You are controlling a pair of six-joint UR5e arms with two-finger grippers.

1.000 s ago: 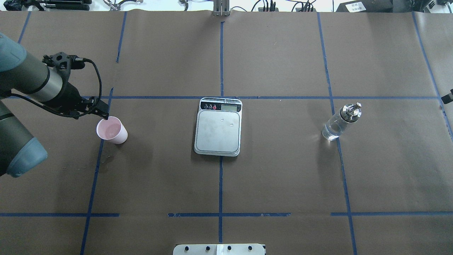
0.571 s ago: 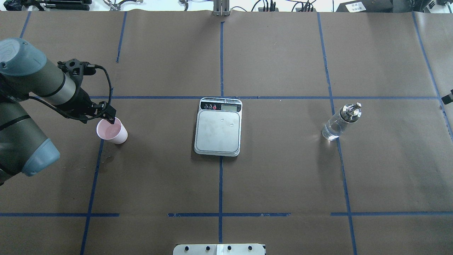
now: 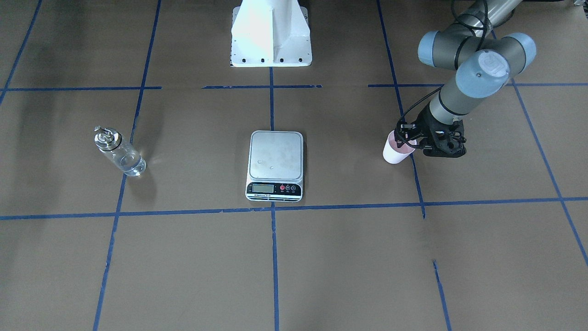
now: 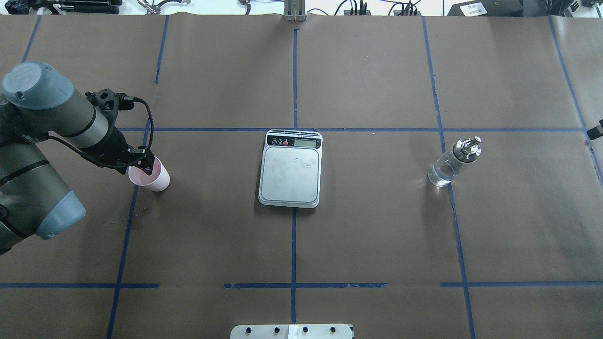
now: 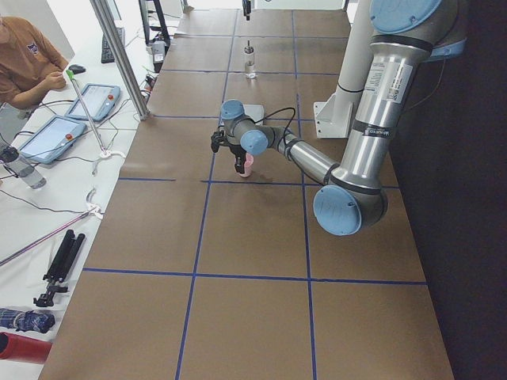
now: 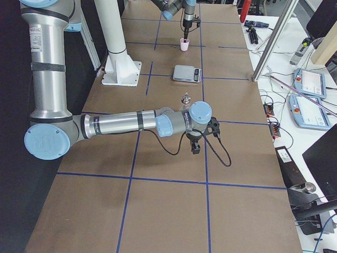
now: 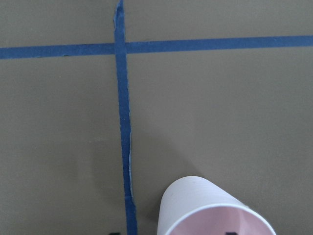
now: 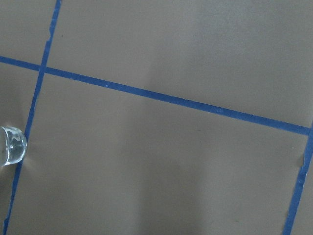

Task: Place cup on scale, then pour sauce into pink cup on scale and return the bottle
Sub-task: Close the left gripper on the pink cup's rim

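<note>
The pink cup [image 4: 154, 179] stands upright on the table, well left of the scale [image 4: 290, 175], whose steel platform is bare. My left gripper [image 4: 145, 165] is at the cup's near-left rim and open. One finger dips inside the cup and the other is outside its wall. In the left wrist view the cup [image 7: 205, 205] fills the bottom edge. The glass bottle [image 4: 447, 167] with clear sauce stands upright far right of the scale. My right gripper [image 6: 195, 149] hangs over bare table beside the bottle [image 6: 185, 100]; I cannot tell whether it is open or shut.
Brown paper with blue tape lines covers the table. The robot's white base [image 3: 271, 32] stands on the near side of the scale [image 3: 276, 156]. A person [image 5: 28, 67] sits by tablets at a side bench. Cables and tools lie along the table's far edge.
My left arm has swung right and down toward the cup, bringing its fingers from beside the rim onto it. The cup, scale and bottle have not moved.
</note>
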